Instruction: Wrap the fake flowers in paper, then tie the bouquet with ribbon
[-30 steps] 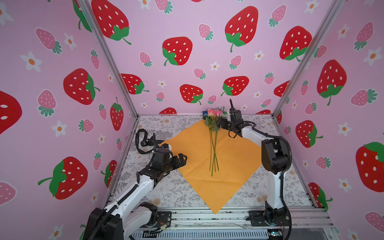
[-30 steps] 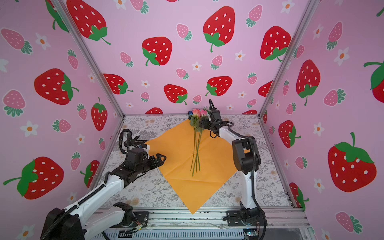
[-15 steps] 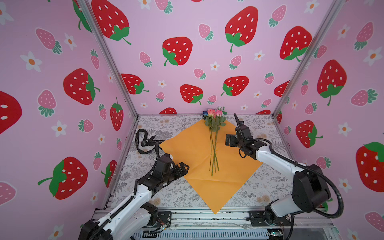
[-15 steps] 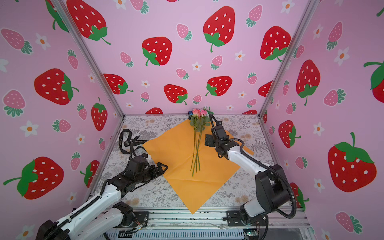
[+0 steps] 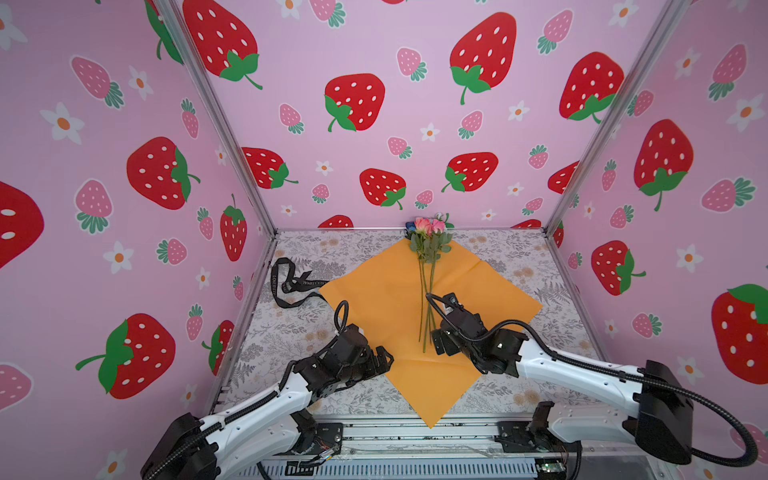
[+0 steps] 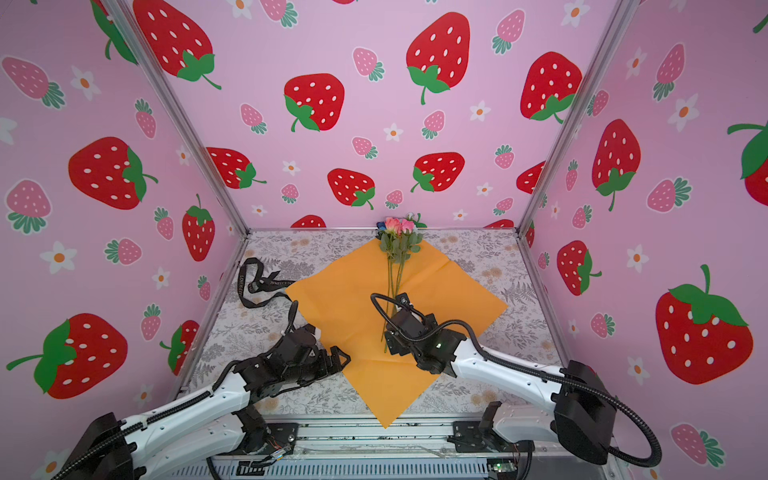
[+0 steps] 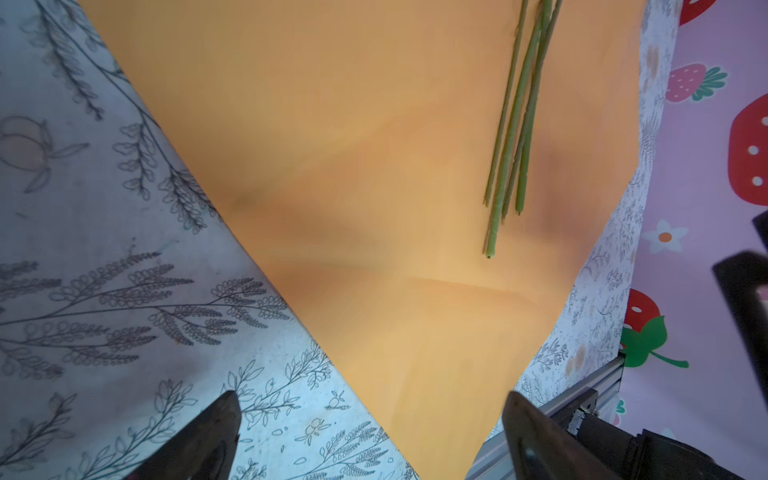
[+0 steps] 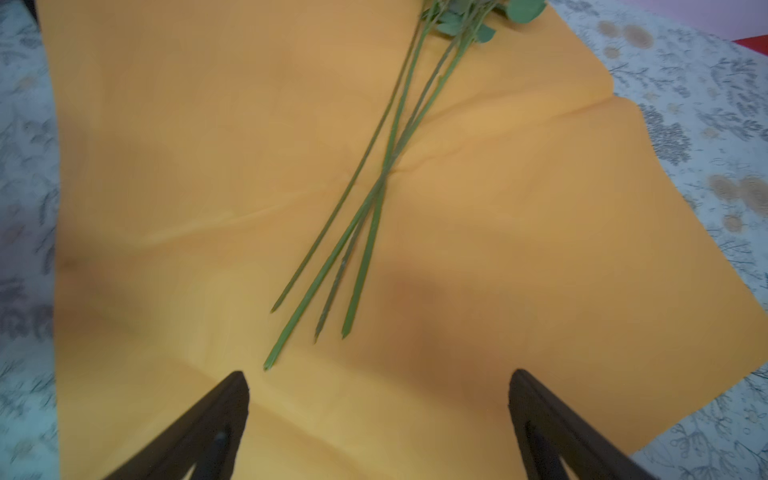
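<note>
Bouquet (image 5: 430, 243) on orange paper (image 5: 374, 299), L hand (image 7: 372, 401) & R hand (image 8: 380, 376) open

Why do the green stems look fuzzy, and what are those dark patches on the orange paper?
Right wrist view: the thin green stems of the bouquet of fake flowers look smeared, likely motion blur; soft shadows darken the orange paper sheet. Left wrist view: stems sharper, similar shadows.

Wrist views cut off bouquet (image 8: 365, 262) blooms.
</note>
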Robot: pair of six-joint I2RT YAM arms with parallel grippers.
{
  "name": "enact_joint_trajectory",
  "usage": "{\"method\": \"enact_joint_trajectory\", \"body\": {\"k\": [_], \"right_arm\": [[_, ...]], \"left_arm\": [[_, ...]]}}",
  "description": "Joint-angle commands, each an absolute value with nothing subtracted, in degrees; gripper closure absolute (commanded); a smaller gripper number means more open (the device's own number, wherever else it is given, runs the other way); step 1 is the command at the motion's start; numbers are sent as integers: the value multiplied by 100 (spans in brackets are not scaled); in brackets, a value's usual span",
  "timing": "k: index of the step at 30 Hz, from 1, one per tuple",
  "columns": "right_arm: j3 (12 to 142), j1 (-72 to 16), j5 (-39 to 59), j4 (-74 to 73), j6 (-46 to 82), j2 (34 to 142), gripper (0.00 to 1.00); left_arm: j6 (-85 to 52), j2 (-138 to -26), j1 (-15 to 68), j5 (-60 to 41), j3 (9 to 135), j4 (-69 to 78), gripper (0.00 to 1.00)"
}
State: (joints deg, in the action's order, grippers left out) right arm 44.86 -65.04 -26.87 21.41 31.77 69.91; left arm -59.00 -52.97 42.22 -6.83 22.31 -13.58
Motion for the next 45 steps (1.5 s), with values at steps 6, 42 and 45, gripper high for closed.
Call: {"method": "enact_joint_trajectory", "body": {"k": [6, 42, 45], "right_arm": [[3801, -8247, -2292, 2571, 4302, 6684, 0], [4291, -9732, -2416, 3129, 4237, 9214, 55], [4328, -9709, -2625, 3149, 4290, 9246, 61]], "left_arm": [[-6269, -5316, 4316, -307, 2298, -1455, 1], [-6201, -6178, 4351, -319, 2397, -982, 1], [-6124, -6196, 4351, -442, 2382, -937, 1]]}}
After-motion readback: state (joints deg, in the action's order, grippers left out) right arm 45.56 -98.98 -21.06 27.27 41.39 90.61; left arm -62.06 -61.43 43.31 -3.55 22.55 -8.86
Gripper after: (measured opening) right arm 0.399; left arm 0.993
